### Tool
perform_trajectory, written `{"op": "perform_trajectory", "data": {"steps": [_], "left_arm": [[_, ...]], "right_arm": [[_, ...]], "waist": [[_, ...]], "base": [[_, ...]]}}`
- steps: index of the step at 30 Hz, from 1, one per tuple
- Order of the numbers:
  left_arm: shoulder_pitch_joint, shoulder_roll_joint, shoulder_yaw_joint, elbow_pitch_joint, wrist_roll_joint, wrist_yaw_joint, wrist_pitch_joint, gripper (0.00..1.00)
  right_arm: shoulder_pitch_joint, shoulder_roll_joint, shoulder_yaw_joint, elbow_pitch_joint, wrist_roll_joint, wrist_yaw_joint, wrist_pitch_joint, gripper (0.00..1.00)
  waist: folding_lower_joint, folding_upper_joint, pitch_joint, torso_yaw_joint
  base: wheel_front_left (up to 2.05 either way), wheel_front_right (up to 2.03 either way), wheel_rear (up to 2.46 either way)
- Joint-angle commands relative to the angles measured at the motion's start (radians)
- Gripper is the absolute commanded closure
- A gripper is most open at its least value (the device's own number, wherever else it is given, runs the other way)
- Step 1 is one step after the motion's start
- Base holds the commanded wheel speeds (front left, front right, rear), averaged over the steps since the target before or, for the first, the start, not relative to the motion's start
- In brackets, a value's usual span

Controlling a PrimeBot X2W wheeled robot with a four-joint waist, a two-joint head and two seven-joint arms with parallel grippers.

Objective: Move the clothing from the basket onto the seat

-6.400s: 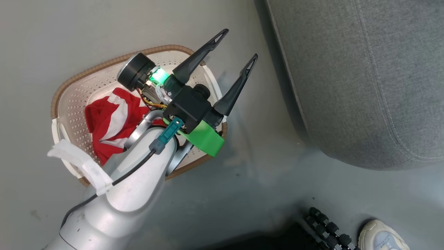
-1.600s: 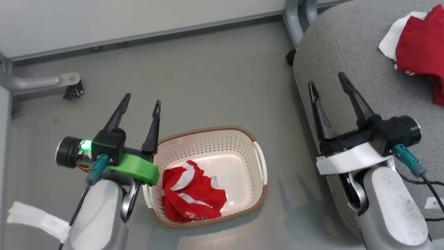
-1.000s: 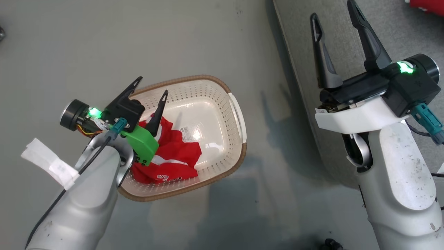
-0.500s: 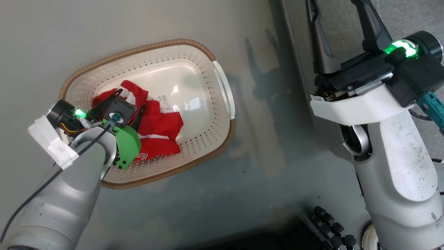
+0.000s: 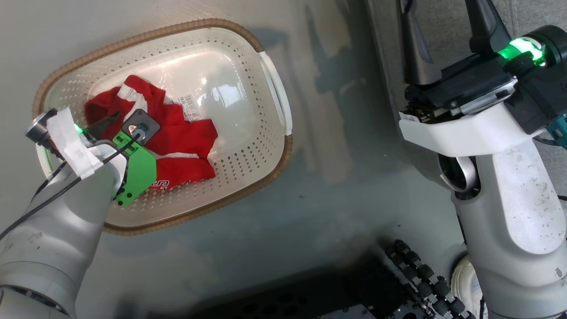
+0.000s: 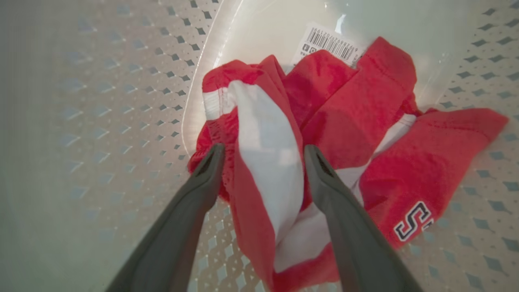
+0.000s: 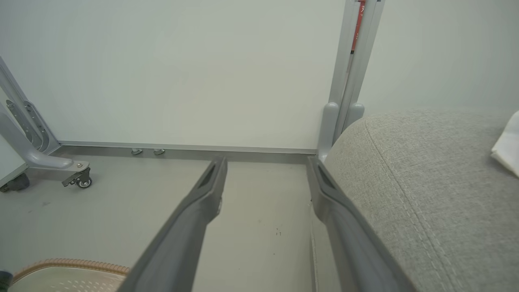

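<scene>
The red and white clothing (image 5: 186, 137) lies crumpled in the left half of the cream basket (image 5: 275, 95), which stands on the floor. My left gripper (image 5: 110, 126) points down into the basket. In the left wrist view it (image 6: 263, 152) is open, one finger on each side of a raised red and white fold of the clothing (image 6: 365, 105). Whether the fingers touch the cloth I cannot tell. My right gripper (image 5: 447, 17) is open and empty, held high beside the left edge of the grey seat (image 5: 516, 13). From the right wrist view it (image 7: 265, 162) hangs over bare floor next to the seat (image 7: 425, 194).
A barcode sticker (image 6: 328, 42) sits on the basket floor beyond the clothing. My dark wheeled base (image 5: 412, 274) and a pale shoe (image 5: 463, 274) are at the bottom right. A wall, a metal frame with a caster (image 7: 77, 178) and a white cloth (image 7: 509, 146) on the seat lie ahead.
The head camera has tilted down and closer. My left gripper has gone down from above the basket's left side into the basket, over the clothing, still open. The right gripper has opened.
</scene>
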Motion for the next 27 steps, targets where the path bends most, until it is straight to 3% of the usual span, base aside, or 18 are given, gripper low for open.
{"op": "perform_trajectory", "data": {"steps": [1, 14, 15, 16, 17, 18, 27], "left_arm": [[-0.022, 0.005, -0.007, 0.004, 0.009, 0.004, 0.016, 0.00], [-0.057, -0.004, -0.076, 0.020, 0.042, 0.006, 0.180, 0.00], [-0.058, -0.008, -0.081, 0.020, 0.046, 0.008, 0.188, 0.07], [-0.058, -0.013, -0.087, 0.020, 0.049, 0.011, 0.196, 0.67], [-0.058, -0.019, -0.089, 0.020, 0.049, 0.015, 0.199, 0.91], [-0.056, -0.025, -0.094, 0.020, 0.051, 0.016, 0.205, 1.00], [-0.021, -0.075, -0.119, 0.020, 0.047, 0.052, 0.183, 1.00]], "right_arm": [[-0.014, -0.002, 0.001, -0.008, -0.004, -0.001, -0.002, 0.00], [-0.021, -0.002, 0.004, -0.033, -0.018, -0.001, -0.002, 0.00], [-0.020, -0.002, 0.003, -0.033, -0.019, -0.001, -0.002, 0.00], [-0.018, -0.002, 0.001, -0.033, -0.021, -0.001, -0.002, 0.00], [-0.017, -0.002, 0.000, -0.033, -0.022, -0.001, -0.002, 0.00], [-0.016, -0.002, -0.001, -0.033, -0.021, -0.001, -0.002, 0.00], [-0.014, -0.002, -0.009, -0.020, -0.019, -0.001, -0.002, 0.00]], "waist": [[-0.0001, 0.0000, 0.029, -0.003], [-0.0001, 0.0000, 0.092, 0.002], [-0.0001, 0.0000, 0.094, 0.002], [-0.0001, 0.0000, 0.097, 0.003], [-0.0001, 0.0000, 0.098, 0.004], [-0.0001, 0.0000, 0.100, 0.005], [-0.0001, 0.0000, 0.074, 0.012]], "base": [[0.00, 0.00, 0.00], [0.00, 0.00, 0.00], [0.00, 0.00, 0.00], [0.00, 0.00, 0.00], [0.00, 0.00, 0.00], [0.00, 0.00, 0.00], [0.00, 0.00, 0.00]]}}
